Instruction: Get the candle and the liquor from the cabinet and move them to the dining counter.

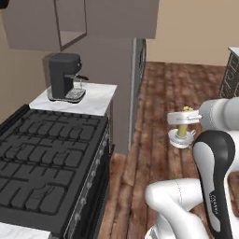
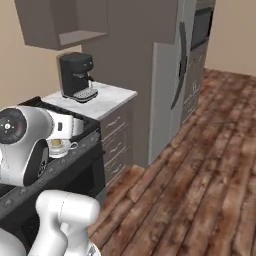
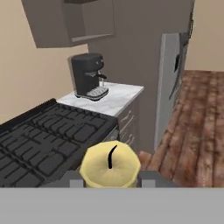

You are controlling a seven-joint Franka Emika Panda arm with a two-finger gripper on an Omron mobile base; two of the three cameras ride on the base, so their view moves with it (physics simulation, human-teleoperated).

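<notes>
Hand view looks forward across the stove, with the candle [image 3: 110,164] low in the frame, its pale-yellow top and dark wick sitting between the gripper's [image 3: 110,180] two fingers, which are closed in snugly against it. From the left base view, the candle [image 1: 183,127] hangs upright in its white dish holder above the wooden floor [image 1: 158,93], beside the black stove [image 1: 46,158]. A coffee machine [image 1: 65,76] stands on the small marble counter [image 1: 95,100].
</notes>
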